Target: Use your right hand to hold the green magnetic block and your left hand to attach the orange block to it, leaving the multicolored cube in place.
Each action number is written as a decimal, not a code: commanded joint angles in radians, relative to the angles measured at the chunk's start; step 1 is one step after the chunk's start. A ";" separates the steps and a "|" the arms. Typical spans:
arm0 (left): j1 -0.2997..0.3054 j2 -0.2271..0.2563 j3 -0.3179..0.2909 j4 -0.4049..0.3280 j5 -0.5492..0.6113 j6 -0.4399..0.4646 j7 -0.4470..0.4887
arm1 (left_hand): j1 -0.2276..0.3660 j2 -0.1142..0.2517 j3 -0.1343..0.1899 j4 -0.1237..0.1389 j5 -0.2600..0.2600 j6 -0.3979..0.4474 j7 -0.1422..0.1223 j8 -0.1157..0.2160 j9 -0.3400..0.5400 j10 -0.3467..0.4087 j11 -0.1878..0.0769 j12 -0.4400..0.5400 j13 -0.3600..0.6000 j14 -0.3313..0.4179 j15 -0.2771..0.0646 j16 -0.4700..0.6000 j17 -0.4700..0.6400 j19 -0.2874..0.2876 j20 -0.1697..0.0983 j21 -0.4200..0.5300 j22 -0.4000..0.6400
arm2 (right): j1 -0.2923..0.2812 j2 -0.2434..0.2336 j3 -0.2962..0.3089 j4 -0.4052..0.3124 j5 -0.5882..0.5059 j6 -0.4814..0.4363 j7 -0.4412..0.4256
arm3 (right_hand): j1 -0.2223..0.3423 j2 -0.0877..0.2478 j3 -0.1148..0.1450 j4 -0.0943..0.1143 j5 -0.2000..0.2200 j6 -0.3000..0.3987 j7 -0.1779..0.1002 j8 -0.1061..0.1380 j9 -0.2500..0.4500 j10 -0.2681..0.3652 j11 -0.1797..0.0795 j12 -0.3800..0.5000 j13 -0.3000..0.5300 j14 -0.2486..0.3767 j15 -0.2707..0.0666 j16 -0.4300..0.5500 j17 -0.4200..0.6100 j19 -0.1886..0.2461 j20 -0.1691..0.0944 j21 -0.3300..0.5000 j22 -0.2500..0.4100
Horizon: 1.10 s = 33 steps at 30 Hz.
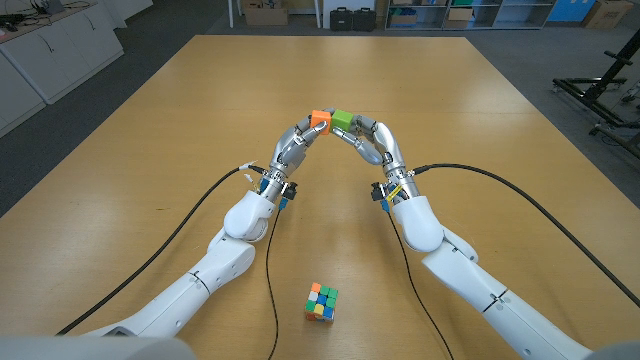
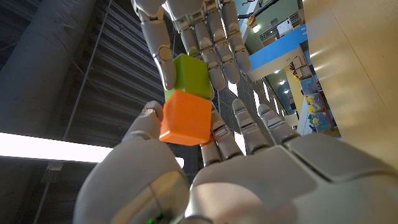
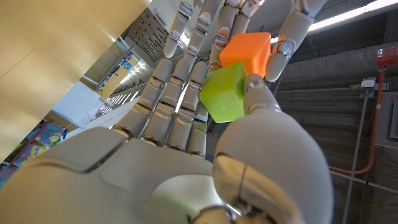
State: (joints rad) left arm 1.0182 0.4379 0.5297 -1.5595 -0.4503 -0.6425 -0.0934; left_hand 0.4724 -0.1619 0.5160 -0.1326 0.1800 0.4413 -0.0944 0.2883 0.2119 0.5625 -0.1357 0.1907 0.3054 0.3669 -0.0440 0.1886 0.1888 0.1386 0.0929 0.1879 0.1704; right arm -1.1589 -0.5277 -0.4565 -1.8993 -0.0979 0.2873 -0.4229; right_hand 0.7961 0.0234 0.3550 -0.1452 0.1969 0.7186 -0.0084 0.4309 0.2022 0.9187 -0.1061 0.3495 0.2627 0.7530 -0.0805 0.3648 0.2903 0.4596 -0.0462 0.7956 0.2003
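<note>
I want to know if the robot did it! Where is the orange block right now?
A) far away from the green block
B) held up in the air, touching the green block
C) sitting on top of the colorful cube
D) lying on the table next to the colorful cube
B: the left robot hand holds the orange block up against the green block in the right robot hand; the multicolored cube sits alone on the table.

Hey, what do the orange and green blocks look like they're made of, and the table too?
Orange block and green block: likely moulded plastic, with uniform colour, rounded edges and a soft satin sheen. Table: looks like wood or wood veneer, with pale grain and a smooth matte finish.
</note>
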 commanded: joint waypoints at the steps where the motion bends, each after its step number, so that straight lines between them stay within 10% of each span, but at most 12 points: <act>1: -0.004 0.015 0.005 -0.003 0.003 0.021 -0.013 | -0.029 -0.003 -0.016 -0.001 -0.006 -0.039 0.009 -0.018 0.004 -0.041 0.021 -0.005 0.001 -0.025 -0.090 -0.003 0.003 0.001 0.017 -0.003 0.002 | -0.005 -0.006 0.007 -0.004 0.010 0.002 0.002 | 0.070 0.077 0.011 0.003 0.000 0.155 -0.149 0.001 0.002 0.103 -0.101 0.006 0.002 0.008 -0.092 -0.006 0.003 -0.005 -0.086 0.010 0.000; 16: -0.010 0.039 0.011 -0.010 0.027 0.042 -0.025 | -0.108 -0.022 -0.077 -0.028 -0.005 -0.246 0.057 -0.091 0.010 -0.250 0.128 -0.010 -0.009 -0.146 -0.011 -0.006 0.005 -0.031 0.060 -0.004 0.002 | -0.017 -0.011 0.014 -0.008 0.014 0.003 -0.001 | 0.069 0.078 0.010 0.004 0.000 0.155 -0.150 0.001 0.002 0.104 -0.099 0.005 0.002 0.007 -0.090 -0.006 0.004 -0.007 -0.085 0.012 0.000; 33: 0.038 0.067 -0.021 -0.056 0.077 0.074 0.061 | -0.114 -0.020 -0.086 -0.033 -0.003 -0.273 0.064 -0.092 0.011 -0.292 0.150 -0.010 -0.012 -0.178 0.010 -0.008 0.005 -0.044 0.063 -0.006 0.002 | -0.023 -0.014 0.019 -0.018 0.013 -0.003 -0.003 | 0.069 0.078 0.009 0.004 0.000 0.154 -0.150 -0.001 0.002 0.102 -0.100 0.003 0.003 0.006 -0.087 -0.008 0.005 -0.008 -0.086 0.016 -0.001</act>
State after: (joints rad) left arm 1.0249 0.4860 0.5313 -1.5846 -0.4198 -0.5918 -0.1029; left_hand 0.3663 -0.1865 0.4319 -0.1644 0.1733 0.1730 -0.0306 0.1972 0.2210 0.2766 0.0146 0.1789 0.2923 0.1973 -0.0353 0.1809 0.1885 0.1010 0.1521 0.1879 0.1701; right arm -1.1788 -0.5396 -0.4406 -1.9117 -0.0853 0.2884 -0.4242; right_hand 0.7956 0.0238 0.3562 -0.1438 0.1947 0.7199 -0.0071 0.4220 0.2048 0.9229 -0.1055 0.3493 0.2626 0.7528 -0.0803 0.3563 0.2901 0.4596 -0.0462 0.8064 0.2003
